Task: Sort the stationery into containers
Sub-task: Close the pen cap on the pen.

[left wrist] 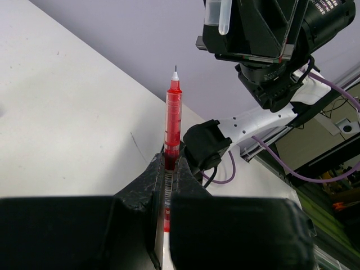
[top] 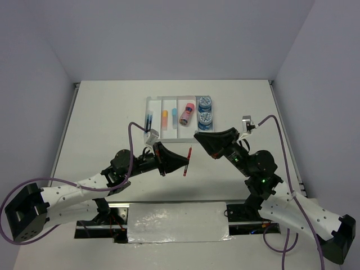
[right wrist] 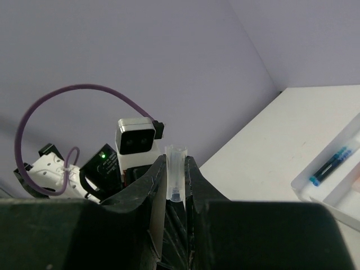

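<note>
The left gripper (left wrist: 170,169) is pinched narrow on the red pen (left wrist: 173,121), clamping its lower barrel so the tip stands free above the fingers. The right gripper (right wrist: 175,164) is closed on a small clear cap (right wrist: 175,177). Seen from above, the two grippers face each other, close but apart, over bare table (top: 112,112) just short of the near edge of the tray (top: 169,134). The right one is almost at that edge. Open surface lies on either side of the tray, and the side walls stand well off.

Only the top view shows how the tray is filled:
- leftmost compartment: blue pens (top: 149,121)
- next compartment: orange eraser (top: 165,117) and light-blue eraser (top: 174,114)
- next: pink cylinder (top: 186,114)
- rightmost: two blue jars (top: 205,103)

The right wrist view catches only the pens' corner of the tray, while the left wrist view shows the cap held above the pen tip
</note>
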Motion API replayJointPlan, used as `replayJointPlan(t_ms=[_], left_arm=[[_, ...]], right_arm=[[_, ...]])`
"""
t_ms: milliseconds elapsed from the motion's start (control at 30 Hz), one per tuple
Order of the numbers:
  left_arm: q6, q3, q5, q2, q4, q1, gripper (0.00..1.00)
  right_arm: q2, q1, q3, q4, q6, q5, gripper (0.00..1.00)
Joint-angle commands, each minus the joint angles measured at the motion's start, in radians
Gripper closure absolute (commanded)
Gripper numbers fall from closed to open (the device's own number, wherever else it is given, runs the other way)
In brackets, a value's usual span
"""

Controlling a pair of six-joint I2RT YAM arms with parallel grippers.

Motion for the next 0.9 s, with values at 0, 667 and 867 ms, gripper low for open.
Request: replayJointPlan(t_ms=[0, 667, 867], left_arm=[[-0.003, 0.008, 0.007, -0.014, 0.059, 0.005, 1.00], [-0.005, 0.014, -0.006, -0.009, 0.050, 0.011, 1.00], [-0.008, 0.008, -0.016, -0.024, 0.055, 0.017, 1.00]], right_arm=[[0.000, 0.007, -0.004, 0.029, -0.012, 0.000, 1.00], [0.020, 0.007, -0.051, 0.077, 0.015, -0.026, 1.00], [0.031, 0.007, -0.064, 0.091, 0.027, -0.032, 1.00]])
